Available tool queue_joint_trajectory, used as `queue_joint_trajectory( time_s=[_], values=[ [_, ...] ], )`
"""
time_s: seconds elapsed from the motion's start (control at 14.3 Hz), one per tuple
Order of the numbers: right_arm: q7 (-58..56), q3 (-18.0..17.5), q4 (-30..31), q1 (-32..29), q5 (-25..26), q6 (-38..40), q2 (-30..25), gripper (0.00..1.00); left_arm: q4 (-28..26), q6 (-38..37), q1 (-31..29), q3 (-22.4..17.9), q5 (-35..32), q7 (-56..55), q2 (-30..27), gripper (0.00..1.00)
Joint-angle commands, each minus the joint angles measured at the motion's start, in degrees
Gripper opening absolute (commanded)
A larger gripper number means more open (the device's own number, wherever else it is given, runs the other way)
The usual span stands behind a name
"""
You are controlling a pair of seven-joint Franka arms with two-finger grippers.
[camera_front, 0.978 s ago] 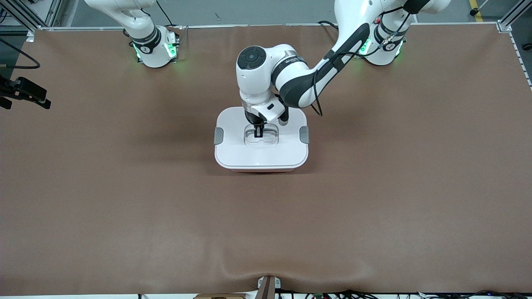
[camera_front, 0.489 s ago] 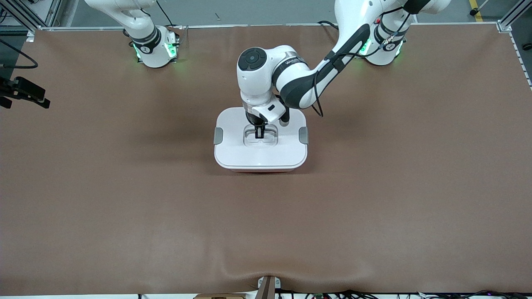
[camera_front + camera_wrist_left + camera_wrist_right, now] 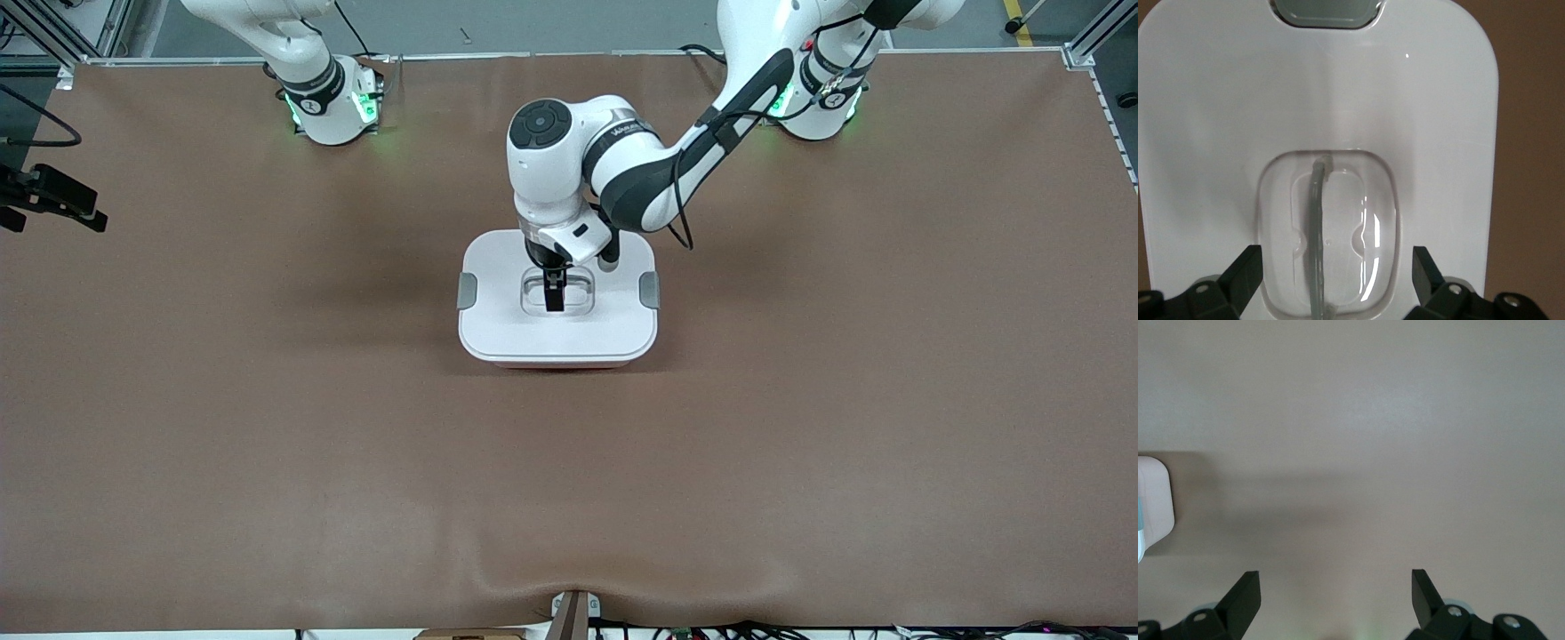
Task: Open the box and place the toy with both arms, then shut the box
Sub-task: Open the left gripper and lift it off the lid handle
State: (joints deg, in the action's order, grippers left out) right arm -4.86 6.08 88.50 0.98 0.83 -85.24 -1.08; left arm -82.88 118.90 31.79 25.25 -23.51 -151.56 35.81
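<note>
The left gripper (image 3: 555, 298) is now spread wide over the box (image 3: 558, 333), its fingers (image 3: 1241, 273) parted on both sides of the clear handle (image 3: 1317, 233), which has just been released. The lid is seated, so closing is judged finished. Nothing is held by the right gripper (image 3: 1331, 600), spread over bare table (image 3: 267, 444), waiting. The toy is not seen.
</note>
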Motion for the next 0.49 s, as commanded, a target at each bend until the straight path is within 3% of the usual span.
queue_joint_trajectory(
  time_s=[0.0,0.42],
  values=[
    [-0.1,-0.4,0.4,-0.7,-0.9,-0.2,-0.5,1.00,-0.3,-4.3,-0.4,0.1,-1.0,3.5,-4.5,1.00],
    [-0.1,-0.4,0.4,-0.6,-0.9,-0.2,-0.4,1.00,-0.3,-12.6,-5.0,0.6,1.9,18.3,-11.1,1.00]
  ],
)
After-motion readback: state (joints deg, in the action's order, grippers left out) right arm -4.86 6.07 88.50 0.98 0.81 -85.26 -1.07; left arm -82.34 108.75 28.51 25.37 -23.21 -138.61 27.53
